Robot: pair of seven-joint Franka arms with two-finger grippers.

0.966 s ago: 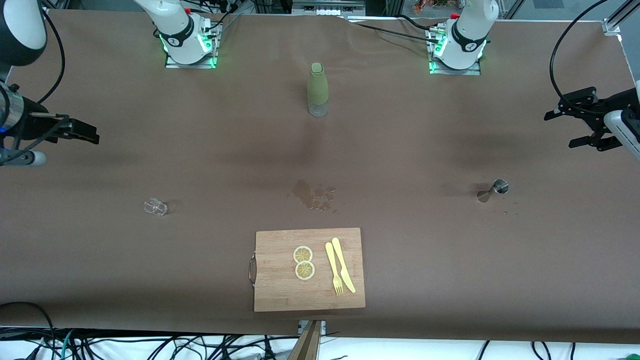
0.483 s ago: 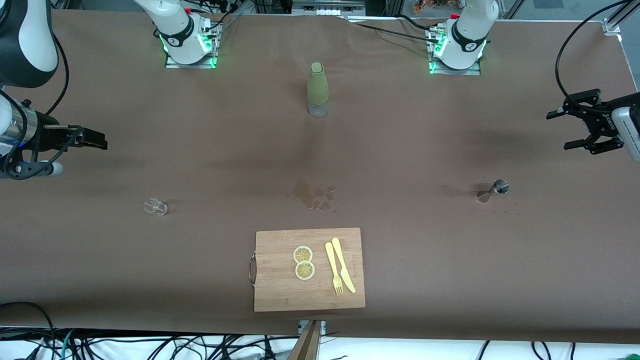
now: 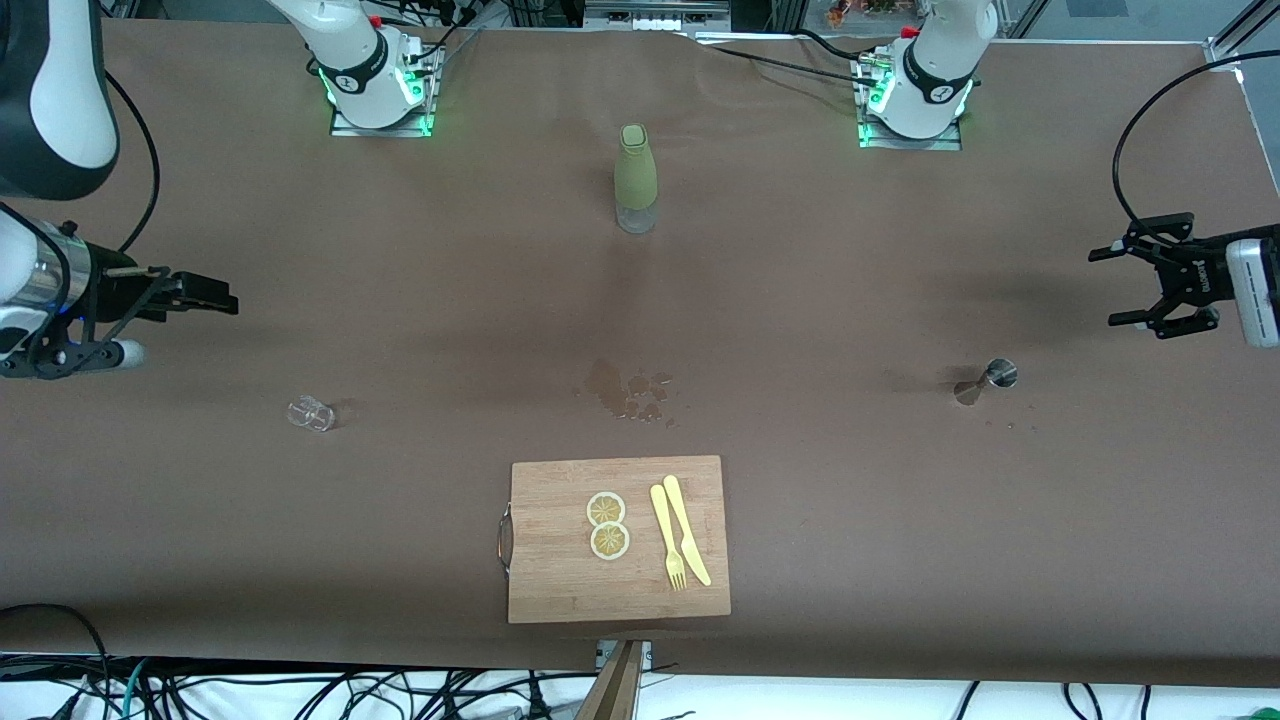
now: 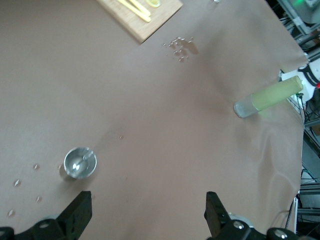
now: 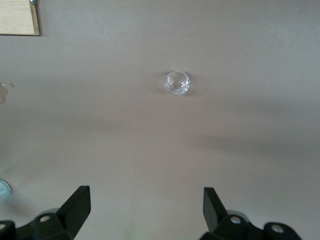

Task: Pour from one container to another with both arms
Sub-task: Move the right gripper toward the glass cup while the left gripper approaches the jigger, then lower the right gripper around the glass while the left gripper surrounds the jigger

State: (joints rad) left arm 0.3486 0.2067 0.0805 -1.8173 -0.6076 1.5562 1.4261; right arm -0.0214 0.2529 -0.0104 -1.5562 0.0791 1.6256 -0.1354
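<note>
Glass cup (image 3: 310, 413) stands upright on the brown table (image 3: 800, 520) toward the right arm's end, nothing touching it; seen from above in the right wrist view (image 5: 178, 82). Steel jigger (image 3: 986, 381) stands toward the left arm's end, well apart from the cup, a few droplets beside it (bowl looks empty, (image 4: 80, 162)).

Right gripper (image 3: 205, 295) hangs over bare table, fingers spread wide, holding nothing; cup lies nearer the front camera. Left gripper (image 3: 1135, 285) hangs over bare table beyond the jigger, released and empty.

Between the two: wet spill (image 3: 630, 390), cutting board (image 3: 560, 590) nearest the camera with lemon slices (image 3: 607, 525), fork (image 3: 667, 536) and knife (image 3: 687, 528). Green bottle (image 3: 634, 178) upright, farther off between the bases
</note>
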